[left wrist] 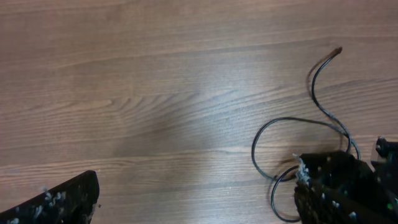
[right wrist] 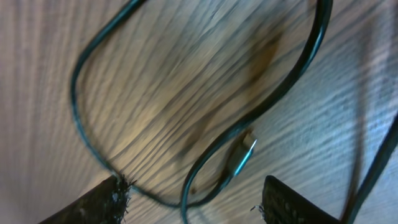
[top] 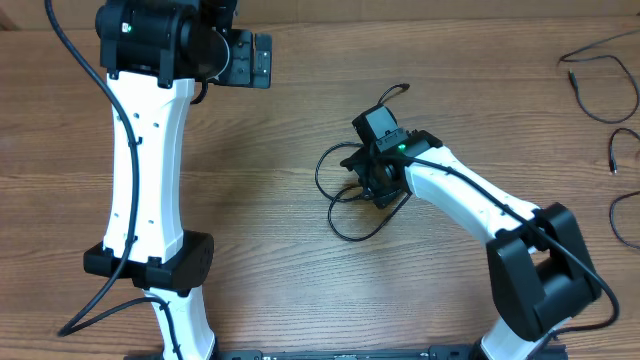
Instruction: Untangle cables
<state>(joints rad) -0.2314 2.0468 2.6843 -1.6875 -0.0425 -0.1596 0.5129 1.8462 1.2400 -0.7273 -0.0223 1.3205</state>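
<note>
The right gripper (right wrist: pixel 193 196) is held open. A plug tip of the cables (right wrist: pixel 242 155) is seen just ahead, between its jaws, with loops curving beyond on the table (right wrist: pixel 155 74). The left gripper (left wrist: pixel 196 202) is likewise spread wide, the tangle lying past its right-hand finger.

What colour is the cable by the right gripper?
The cable is black; clearest in the right wrist view.

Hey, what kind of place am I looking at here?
Most likely a robotics lab bench, not a home: a bare wood-grain tabletop, a white-and-black left robot arm and a white-and-black right robot arm, and thin black tangled cables lying on it.
</note>
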